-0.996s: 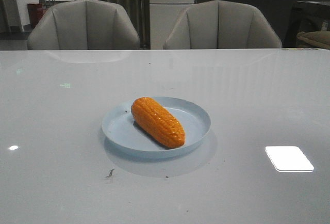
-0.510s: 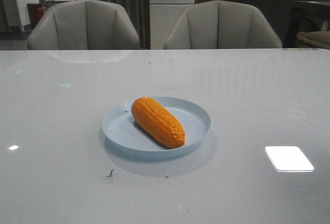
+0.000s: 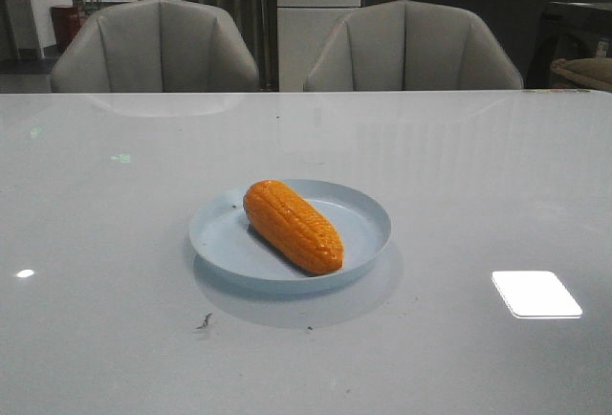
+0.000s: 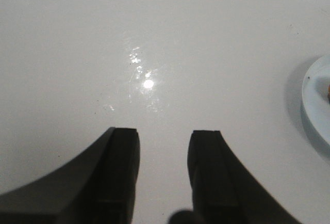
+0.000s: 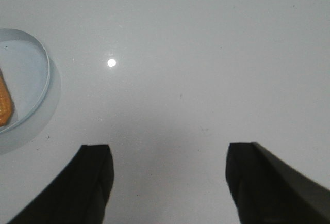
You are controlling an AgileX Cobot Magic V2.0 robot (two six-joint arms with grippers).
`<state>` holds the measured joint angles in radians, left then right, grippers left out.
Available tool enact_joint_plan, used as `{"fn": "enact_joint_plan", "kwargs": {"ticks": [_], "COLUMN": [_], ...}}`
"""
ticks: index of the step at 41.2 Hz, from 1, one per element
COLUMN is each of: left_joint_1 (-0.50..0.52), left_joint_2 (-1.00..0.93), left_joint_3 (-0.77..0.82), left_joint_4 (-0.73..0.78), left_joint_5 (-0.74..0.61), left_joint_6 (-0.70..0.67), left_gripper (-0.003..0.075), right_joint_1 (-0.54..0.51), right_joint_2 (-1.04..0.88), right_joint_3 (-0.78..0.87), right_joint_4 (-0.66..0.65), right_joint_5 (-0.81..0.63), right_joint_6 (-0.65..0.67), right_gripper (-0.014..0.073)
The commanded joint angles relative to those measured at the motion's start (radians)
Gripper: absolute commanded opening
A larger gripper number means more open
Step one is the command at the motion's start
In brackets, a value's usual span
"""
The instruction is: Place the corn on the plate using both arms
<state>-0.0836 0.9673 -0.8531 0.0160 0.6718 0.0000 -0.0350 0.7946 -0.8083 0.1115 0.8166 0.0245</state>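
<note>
Corn (image 3: 292, 226) lies untouched since a second ago. Left gripper (image 4: 164, 144) and right gripper (image 5: 169, 164) hover spread and empty over bare table (image 3: 478, 176) — the cob rests diagonally, eleven-to-five, on the plate (image 3: 368, 214); placement probably finished.

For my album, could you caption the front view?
Orange corn cob lying diagonally on a pale blue plate, glossy white table.

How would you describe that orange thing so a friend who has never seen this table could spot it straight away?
Look at the wide, glossy pale table in front of two grey chairs. Near its middle sits a round, shallow, pale blue plate, and lying slantwise on it is the corn. It is the only bright orange, bumpy thing there.
</note>
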Motion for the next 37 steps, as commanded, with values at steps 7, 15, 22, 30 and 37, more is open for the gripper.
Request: {"fn": "enact_joint_plan", "kwargs": {"ticks": [7,15,22,30,37], "left_joint_1": [0.002,0.002,0.002,0.002,0.002], "left_joint_2": [-0.160,-0.382,-0.607,-0.847,-0.989], "left_joint_3": [0.088,0.280,0.491,0.712,0.859], "left_joint_4": [-0.057,-0.056,-0.049,-0.022,-0.046], "left_joint_5": [-0.217,-0.505,-0.685,-0.737,-0.780], "left_joint_6": [-0.014,-0.014,-0.014,-0.014,-0.014], "left_gripper": [0.0175,0.0099,0.0099,0.0099,0.0099], "right_joint_1": [-0.007,-0.007,-0.007,-0.007,-0.007], "right_joint_2": [-0.006,-0.006,-0.006,-0.006,-0.006], "right_joint_3": [-0.027,-0.027,-0.027,-0.027,-0.027], "right_joint_4": [-0.003,-0.003,-0.003,-0.003,-0.003], "right_joint_5": [-0.058,-0.058,-0.058,-0.058,-0.059], "right_joint_6": [0.002,0.002,0.002,0.002,0.002], "right_gripper": [0.0566,0.0566,0.0566,0.0566,0.0566]}}
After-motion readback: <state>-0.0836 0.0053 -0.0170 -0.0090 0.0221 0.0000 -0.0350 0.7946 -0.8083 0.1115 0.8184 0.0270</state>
